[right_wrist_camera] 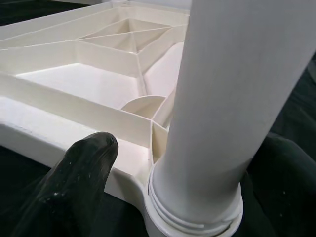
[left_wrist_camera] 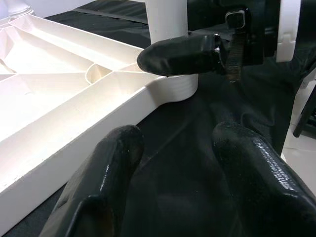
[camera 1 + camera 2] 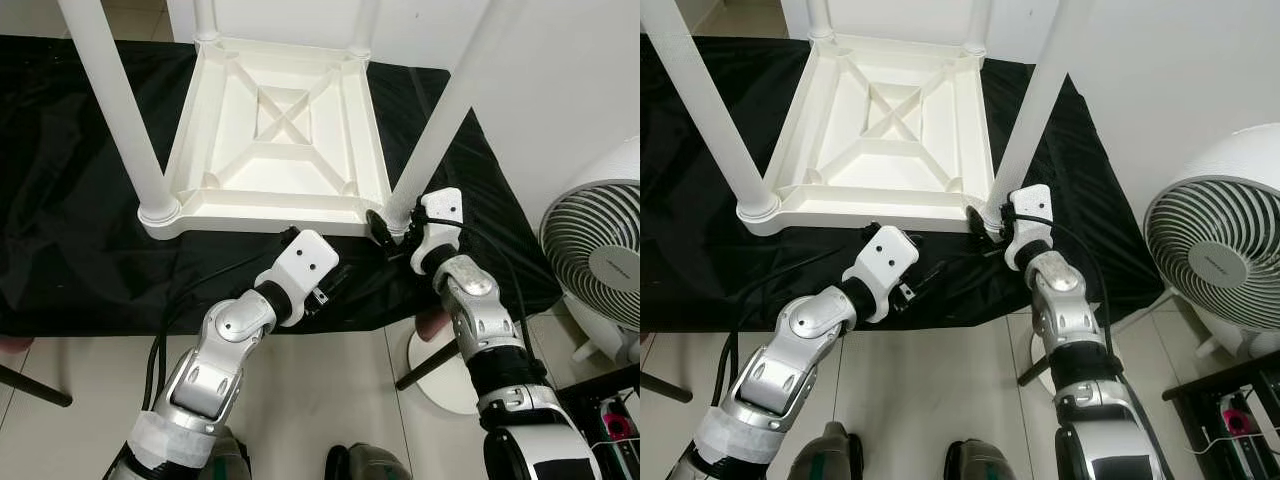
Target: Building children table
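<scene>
Upturned white table (image 3: 275,130) on black cloth (image 3: 70,230), right tool (image 3: 393,228) open around a leg (image 1: 227,98) at its base, left tool (image 2: 173,187) open, empty, just beside

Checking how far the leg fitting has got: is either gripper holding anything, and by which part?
The right gripper is open around, not holding, the near right table leg at its base, just above the corner socket. The left gripper holds nothing, fingers open over the black cloth.

black cloth (image 3: 80,220) under table | white fan (image 3: 600,250) right | tiled floor (image 3: 330,390)
</scene>
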You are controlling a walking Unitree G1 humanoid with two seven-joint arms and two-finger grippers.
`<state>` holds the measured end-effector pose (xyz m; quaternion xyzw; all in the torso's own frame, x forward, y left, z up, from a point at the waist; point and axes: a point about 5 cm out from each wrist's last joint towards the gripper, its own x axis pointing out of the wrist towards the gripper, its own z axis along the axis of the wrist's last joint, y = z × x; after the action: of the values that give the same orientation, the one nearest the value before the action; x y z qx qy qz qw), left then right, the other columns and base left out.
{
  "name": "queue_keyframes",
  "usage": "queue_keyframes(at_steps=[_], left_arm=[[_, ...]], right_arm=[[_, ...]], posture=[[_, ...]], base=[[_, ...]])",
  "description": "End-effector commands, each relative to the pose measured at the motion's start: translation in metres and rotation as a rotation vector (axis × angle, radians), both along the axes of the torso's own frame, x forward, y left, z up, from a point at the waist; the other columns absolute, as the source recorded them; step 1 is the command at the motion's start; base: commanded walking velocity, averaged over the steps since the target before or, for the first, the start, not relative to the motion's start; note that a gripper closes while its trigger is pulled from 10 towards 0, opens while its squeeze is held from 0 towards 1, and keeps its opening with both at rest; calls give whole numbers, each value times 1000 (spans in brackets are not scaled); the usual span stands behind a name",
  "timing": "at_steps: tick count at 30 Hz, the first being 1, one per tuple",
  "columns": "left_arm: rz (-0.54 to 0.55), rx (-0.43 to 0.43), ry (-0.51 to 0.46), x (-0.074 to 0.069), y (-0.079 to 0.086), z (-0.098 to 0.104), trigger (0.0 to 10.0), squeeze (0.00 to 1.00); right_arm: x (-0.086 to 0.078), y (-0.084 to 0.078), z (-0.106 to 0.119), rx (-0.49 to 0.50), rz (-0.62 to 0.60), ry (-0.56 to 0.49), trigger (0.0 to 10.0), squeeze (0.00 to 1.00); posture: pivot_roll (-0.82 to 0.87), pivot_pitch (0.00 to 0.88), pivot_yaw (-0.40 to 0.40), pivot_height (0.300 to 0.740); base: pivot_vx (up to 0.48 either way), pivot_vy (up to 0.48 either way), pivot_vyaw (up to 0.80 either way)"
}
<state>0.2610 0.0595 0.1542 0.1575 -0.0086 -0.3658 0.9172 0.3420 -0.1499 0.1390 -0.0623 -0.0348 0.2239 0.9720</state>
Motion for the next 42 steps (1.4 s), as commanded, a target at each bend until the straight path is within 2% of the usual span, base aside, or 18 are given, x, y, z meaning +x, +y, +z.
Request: queue_keyframes(at_steps=[1,3,8,16,19,24,25,27,28,29,35,42], left_arm=[[30,0,-1,1,0,-1,10000,0],[29,2,-3,1,1,0,10000,0],[31,7,-8,2,2,0,10000,0],[32,9,-14,3,3,1,10000,0],[35,11,-18,4,4,3,10000,0],[38,12,-20,5,5,3,10000,0],[40,12,-22,6,5,4,10000,0],[40,12,-22,6,5,4,10000,0],[42,12,-23,6,5,4,10000,0],[43,12,-24,7,6,5,10000,0],[43,12,-25,7,5,5,10000,0],[36,8,-21,6,4,4,10000,0]], right_arm=[[-1,5,-3,-8,53,11,10000,0],[1,9,-3,-54,143,10,10000,0],[7,13,0,-82,222,9,10000,0],[19,11,2,-94,217,27,10000,0],[27,14,7,-46,212,43,10000,0],[28,19,6,-14,254,73,10000,0],[27,22,3,-22,284,81,9373,0],[27,22,3,-22,284,81,9373,0],[25,24,1,-33,314,92,1373,0],[24,24,-1,-44,333,98,0,0],[23,22,-3,-49,347,115,0,0],[22,10,-10,-36,308,121,0,0]], posture=[[50,57,-73,740],[56,52,-72,740],[63,45,-72,740],[73,34,-67,740],[78,37,-63,740],[83,38,-62,740],[84,38,-61,740],[84,38,-61,740],[85,38,-61,740],[83,38,-61,740],[80,39,-60,740],[70,49,-59,740]], base=[[0,0,0],[0,0,0],[0,0,0],[0,0,0],[0,0,0],[0,0,0],[0,0,0],[0,0,0],[0,0,0],[0,0,0],[0,0,0],[0,0,0]])
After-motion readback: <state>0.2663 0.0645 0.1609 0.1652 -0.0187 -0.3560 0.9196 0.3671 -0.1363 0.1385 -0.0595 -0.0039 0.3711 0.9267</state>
